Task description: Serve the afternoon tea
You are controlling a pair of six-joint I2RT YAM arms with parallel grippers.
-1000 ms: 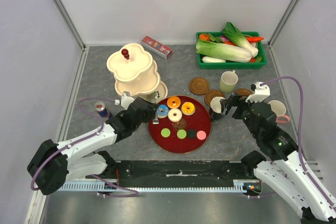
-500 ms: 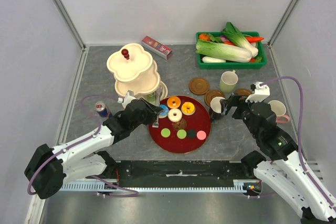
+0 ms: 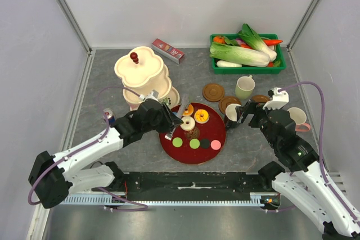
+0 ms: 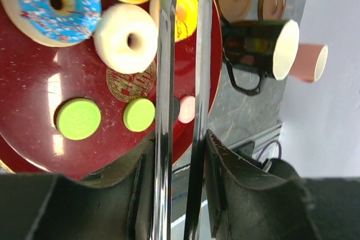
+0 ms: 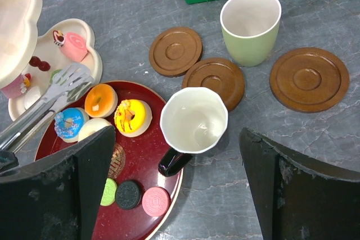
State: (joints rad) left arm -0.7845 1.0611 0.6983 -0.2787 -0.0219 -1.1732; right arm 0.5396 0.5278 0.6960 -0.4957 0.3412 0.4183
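My left gripper (image 3: 163, 117) (image 4: 180, 178) is shut on metal tongs (image 4: 163, 82). Their tips (image 5: 67, 82) hover at the far left edge of the dark red tray (image 3: 194, 155), by the blue donut (image 5: 68, 122) and the orange donut (image 5: 100, 99). White (image 4: 125, 37) and yellow (image 5: 130, 116) donuts and green, black and pink round sweets (image 3: 205, 143) also lie on the tray. My right gripper (image 3: 247, 112) (image 5: 185, 189) is open above the black mug (image 5: 194, 122) beside the tray. A pale green mug (image 3: 244, 87) stands among three brown coasters (image 3: 213, 91).
A cream tiered stand (image 3: 142, 74) with a swirl cake (image 5: 73, 46) on its lowest tier stands left of the tray. A drink can (image 3: 108, 116) is by my left arm. A green crate of vegetables (image 3: 247, 54), a red box (image 3: 167, 50) and a pink mug (image 3: 298, 119) are also here.
My left gripper has swung right and slightly up with the tongs, so their tips now reach over the donuts at the tray's far left. My right arm has not moved.
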